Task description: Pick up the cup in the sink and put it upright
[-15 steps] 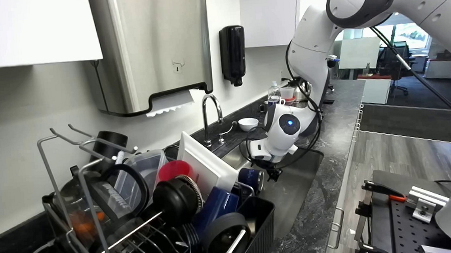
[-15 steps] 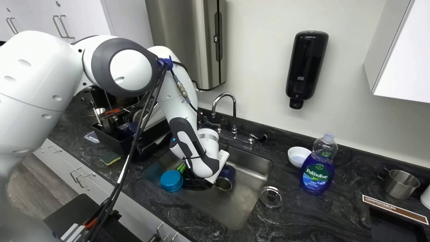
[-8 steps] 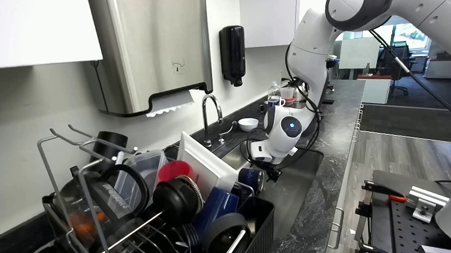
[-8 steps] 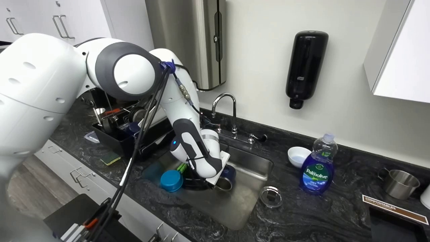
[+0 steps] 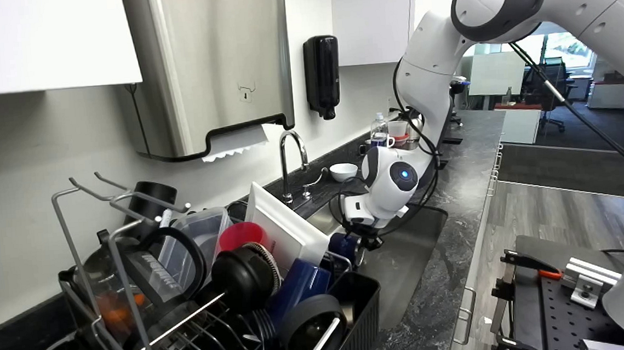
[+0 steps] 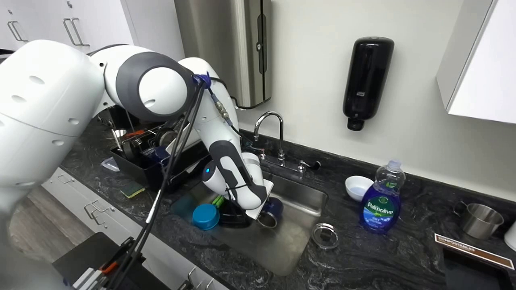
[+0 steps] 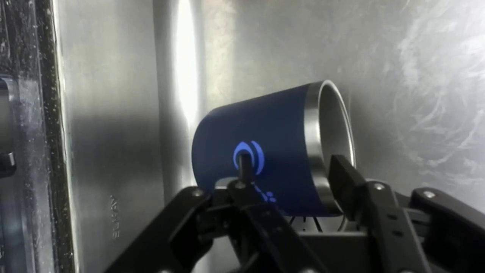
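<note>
My pincer (image 7: pixel 291 162) spreads well apart over the cup (image 7: pixel 271 117), contact unclear; in the wrist view it lies sideways, long axis nine-to-three, mouth toward three o'clock.

A long black stone countertop (image 6: pixel 375 262) with grey marbled veins is running through both exterior views, and a rectangular stainless-steel sink (image 6: pixel 278 251) is sitting in it. Behind the sink, a curved chrome faucet (image 6: pixel 281 139) is rising. Near an end of the sink, a black wire dish rack (image 6: pixel 139 171) is standing, and a flat green-and-yellow sponge (image 6: pixel 132 189) is lying near it. In an exterior view, a small round white bowl (image 6: pixel 356 187) is resting just beside an upright clear plastic bottle (image 6: pixel 379 205) of blue liquid. A round transparent lid (image 6: pixel 325 236) is lying just beside the sink; well apart, a silvery metal mug (image 6: pixel 480 221) is standing upright.
</note>
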`<state>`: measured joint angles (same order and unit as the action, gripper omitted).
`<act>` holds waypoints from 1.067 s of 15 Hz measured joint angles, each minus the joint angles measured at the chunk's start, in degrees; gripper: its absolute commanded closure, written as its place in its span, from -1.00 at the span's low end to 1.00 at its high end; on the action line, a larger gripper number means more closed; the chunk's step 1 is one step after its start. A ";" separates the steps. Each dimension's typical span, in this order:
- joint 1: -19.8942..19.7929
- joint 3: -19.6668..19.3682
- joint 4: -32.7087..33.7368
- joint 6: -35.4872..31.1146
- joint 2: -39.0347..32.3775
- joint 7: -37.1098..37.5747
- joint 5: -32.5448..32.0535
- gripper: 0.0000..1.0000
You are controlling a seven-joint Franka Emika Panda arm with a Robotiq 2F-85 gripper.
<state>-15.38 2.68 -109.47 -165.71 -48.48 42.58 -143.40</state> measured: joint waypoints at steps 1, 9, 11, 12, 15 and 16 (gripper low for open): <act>-0.06 0.18 0.00 0.03 0.00 0.37 -0.41 0.65; -0.28 1.22 0.04 0.73 0.93 3.30 -2.73 0.89; -0.31 1.12 0.04 0.41 1.36 4.26 -2.25 0.89; -0.32 0.82 0.02 -0.08 1.53 4.46 -1.27 0.90; -0.04 -1.12 -0.60 -2.49 2.59 4.30 4.01 0.92; 0.17 -1.94 -1.24 -3.13 3.28 4.20 5.91 0.94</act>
<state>-15.22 0.74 -110.71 -168.84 -45.20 46.77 -137.49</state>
